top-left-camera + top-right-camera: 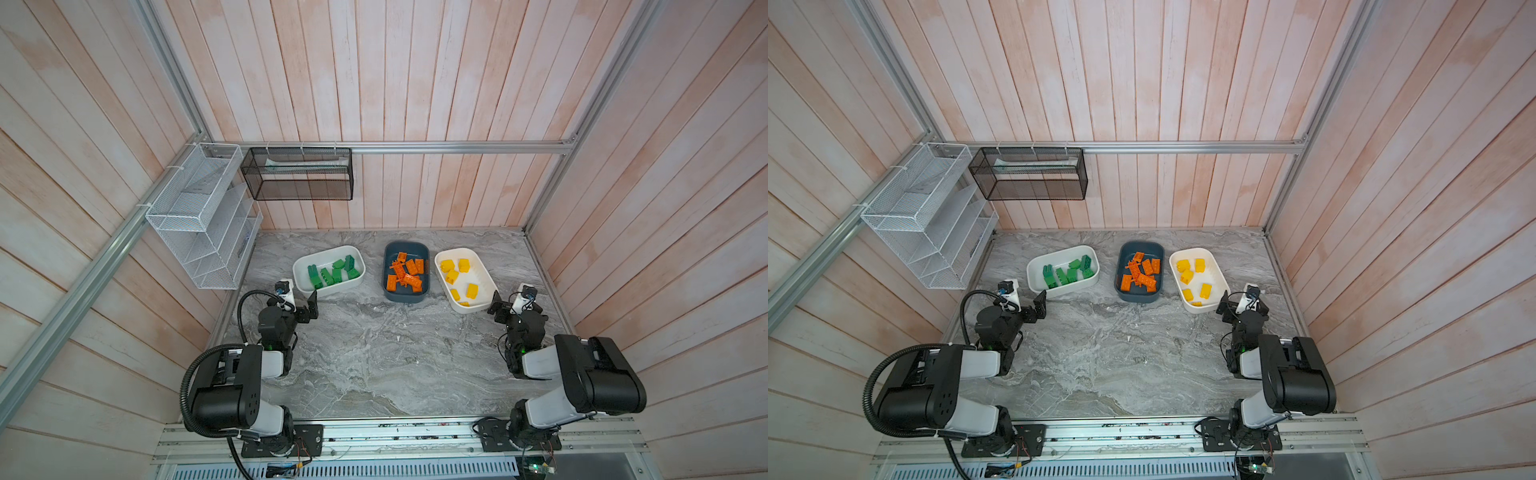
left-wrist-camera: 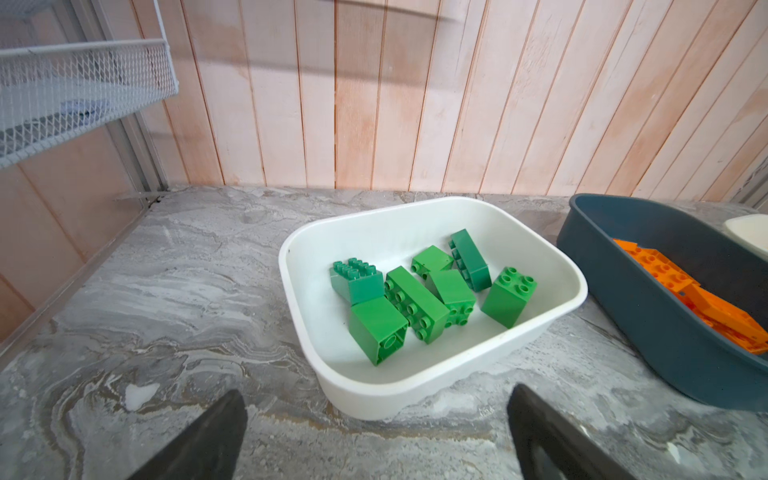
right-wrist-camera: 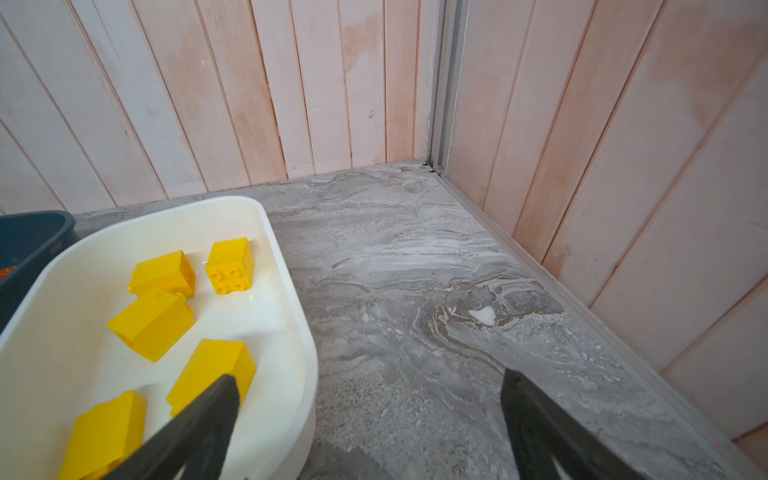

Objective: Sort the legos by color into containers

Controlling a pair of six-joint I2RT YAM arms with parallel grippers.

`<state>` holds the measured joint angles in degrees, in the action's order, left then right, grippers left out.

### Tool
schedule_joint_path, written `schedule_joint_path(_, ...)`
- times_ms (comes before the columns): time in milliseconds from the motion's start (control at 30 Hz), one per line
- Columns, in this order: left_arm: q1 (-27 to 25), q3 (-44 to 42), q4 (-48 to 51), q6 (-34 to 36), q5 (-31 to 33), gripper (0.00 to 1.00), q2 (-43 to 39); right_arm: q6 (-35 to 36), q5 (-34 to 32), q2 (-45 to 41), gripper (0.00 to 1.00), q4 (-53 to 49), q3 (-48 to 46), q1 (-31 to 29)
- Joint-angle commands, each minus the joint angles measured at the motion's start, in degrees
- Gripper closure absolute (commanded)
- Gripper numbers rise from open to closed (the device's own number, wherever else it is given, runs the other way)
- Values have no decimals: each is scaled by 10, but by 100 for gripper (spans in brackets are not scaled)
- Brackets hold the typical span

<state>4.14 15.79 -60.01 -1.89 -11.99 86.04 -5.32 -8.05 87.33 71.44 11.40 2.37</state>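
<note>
On the grey marbled stone tabletop (image 1: 374,353), in both top views: three shallow, round-cornered plastic tubs in a row near the back wall.
- The left-hand white tub (image 1: 316,257) holds the green bricks (image 1: 332,275), small studded plastic blocks.
- The middle dark teal-blue tub (image 1: 385,257) holds the orange bricks (image 1: 405,276) in a tangled heap.
- The right-hand white tub (image 1: 478,266) holds the yellow bricks (image 1: 453,274), lying loose and apart.

No brick shows on the bare stone. Judged: the sort looks finished, each colour in its own tub.

Left wrist view: the green bricks are hard and glossy, some square, some oblong. Several lie tipped over, one showing its hollow underside. The left claw (image 2: 376,401) has dark tapered fingers spread wide with nothing between them. It hangs just short of the tub's near wall.

Right wrist view: the yellow bricks are chunky and smooth-sided, and one shows its studs. The right claw (image 3: 370,382) is also wide and empty. One finger crosses in front of a yellow brick and the other is over bare stone. That finger does not touch the brick.

The next move calls for no grasp. Check for strays hidden behind the arms, then draw back clear of the rims, since light tubs would likely slide on smooth stone.
</note>
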Motion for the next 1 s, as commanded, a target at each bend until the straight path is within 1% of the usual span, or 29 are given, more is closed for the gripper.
schedule_joint_path(0,4,-5,-71,12,-11,0,29,7,-15,-6,2,1,9,-4)
schedule_joint_path(67,4,-3,-48,14,-11,0,20,6,-16,-8,2,-7,12,-4)
schedule_joint_path(133,4,-3,-56,13,-11,0,24,6,-15,-7,2,-6,12,-5)
schedule_joint_path(200,4,3,-41,14,-12,0,22,15,-19,-7,2,-16,18,-10)
schedule_joint_path(667,5,2,-43,14,-12,0,22,19,-22,-4,2,-19,22,-17)
schedule_joint_path(833,5,2,-40,23,-37,0,14,20,-22,-5,2,-20,21,-17)
schedule_joint_path(967,5,7,-5,25,-44,0,-14,20,-22,-6,2,-20,21,-17)
